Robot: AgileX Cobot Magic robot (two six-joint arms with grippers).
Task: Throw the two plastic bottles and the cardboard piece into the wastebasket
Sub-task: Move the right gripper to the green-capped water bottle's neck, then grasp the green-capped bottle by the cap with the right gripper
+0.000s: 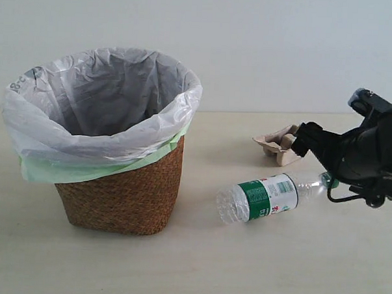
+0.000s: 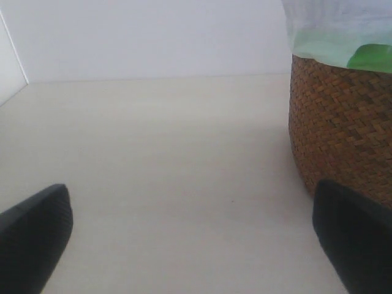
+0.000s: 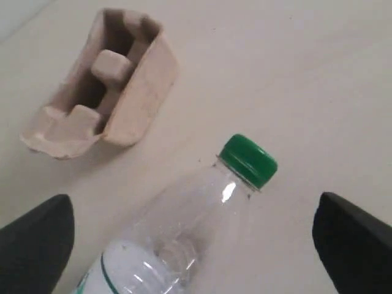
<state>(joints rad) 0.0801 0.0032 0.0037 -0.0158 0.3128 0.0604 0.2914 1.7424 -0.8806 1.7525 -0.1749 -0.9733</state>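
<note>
— Green-capped bottle (image 1: 262, 199) first, I'd say. It lies on its side on the table (image 1: 177, 270), cap end toward the right gripper (image 3: 196, 245), base pointing at the wastebasket (image 1: 126, 189).

— How does the gripper stand?

— Wide apart, holding nothing. From the wrist camera one dark finger shows on either side of the bottle's neck, the green cap (image 3: 248, 160) just ahead, and the long axis runs slantwise between them.

— And the cardboard piece (image 1: 279, 143)?

— Just beyond the bottle, farther from the camera, touching neither it nor the basket. I can't see the red-labelled bottle at all.

— The left gripper (image 2: 196, 245)?

— Also spread wide, empty, by the wicker wall on the far side from the bottle. The right arm is clearly nearer; closing on the neck looks like the next move.
</note>
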